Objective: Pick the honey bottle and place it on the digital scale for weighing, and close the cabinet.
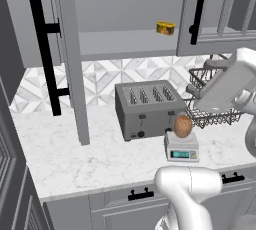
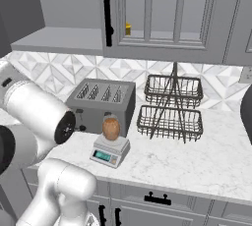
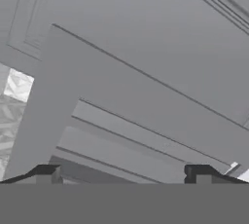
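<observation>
The orange-brown honey bottle (image 1: 183, 126) (image 2: 111, 128) stands upright on the small light-grey digital scale (image 1: 182, 152) (image 2: 109, 153), in front of the toaster. Nothing grips it. Above, the grey wall cabinet (image 1: 125, 44) is open: its left door (image 1: 70, 59) with the long black handle swings far out towards me, and the shelf (image 2: 59, 38) shows. In the hand view my gripper (image 3: 122, 173) is open, its two dark tips wide apart with nothing between them, close to a grey recessed cabinet panel (image 3: 146, 47). I cannot tell which door that panel belongs to.
A dark-grey four-slot toaster (image 1: 147, 107) (image 2: 101, 101) stands behind the scale. A two-tier wire basket rack (image 2: 171, 107) (image 1: 210, 99) is to its right. A small yellow container (image 1: 165, 28) (image 2: 128, 28) lies on the cabinet shelf. Drawers with black pulls (image 1: 140, 194) run below the marble counter.
</observation>
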Motion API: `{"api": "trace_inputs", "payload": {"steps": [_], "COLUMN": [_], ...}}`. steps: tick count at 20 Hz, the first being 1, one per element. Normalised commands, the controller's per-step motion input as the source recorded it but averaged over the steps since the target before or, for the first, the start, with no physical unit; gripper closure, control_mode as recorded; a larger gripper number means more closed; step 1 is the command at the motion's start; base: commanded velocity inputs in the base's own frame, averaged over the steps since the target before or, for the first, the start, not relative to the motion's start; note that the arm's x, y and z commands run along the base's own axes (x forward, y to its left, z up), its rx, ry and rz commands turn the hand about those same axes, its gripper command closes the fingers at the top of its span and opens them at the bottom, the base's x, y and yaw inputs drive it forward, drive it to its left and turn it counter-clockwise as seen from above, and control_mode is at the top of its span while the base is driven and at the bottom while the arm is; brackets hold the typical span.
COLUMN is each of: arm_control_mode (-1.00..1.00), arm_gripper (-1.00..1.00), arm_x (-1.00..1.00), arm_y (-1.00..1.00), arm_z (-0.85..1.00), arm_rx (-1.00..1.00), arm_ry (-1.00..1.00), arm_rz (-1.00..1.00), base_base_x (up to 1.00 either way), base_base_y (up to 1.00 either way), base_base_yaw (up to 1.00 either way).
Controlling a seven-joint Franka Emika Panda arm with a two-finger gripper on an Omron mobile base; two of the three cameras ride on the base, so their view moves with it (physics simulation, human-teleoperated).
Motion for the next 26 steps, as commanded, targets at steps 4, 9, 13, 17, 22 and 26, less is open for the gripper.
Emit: {"api": "trace_inputs", "payload": {"steps": [4, 9, 13, 17, 22, 26], "arm_control_mode": [-1.0, -1.0, -1.0, -1.0, -1.0, -1.0], "arm_gripper": [-1.0, -1.0, -1.0, -1.0, -1.0, -1.0], "arm_x": [-0.92, -0.96, -0.87, -0.06, 0.02, 0.06], "arm_y": [1.0, 1.0, 1.0, 1.0, 1.0, 0.46], "arm_z": [-0.14, -0.05, -0.16, -0.33, -0.23, -0.01], "arm_rx": [0.0, 0.07, 0.07, 0.01, 0.01, 0.13], "arm_ry": [-0.05, -0.05, 0.0, 0.0, 0.0, 0.11], "arm_rz": [-0.4, -0.22, -0.09, -0.12, -0.09, -0.02], "base_base_x": [0.0, 0.0, 0.0, 0.0, 0.0, 0.0], "base_base_y": [0.0, 0.0, 0.0, 0.0, 0.0, 0.0], "base_base_yaw": [0.0, 0.0, 0.0, 0.0, 0.0, 0.0]}}
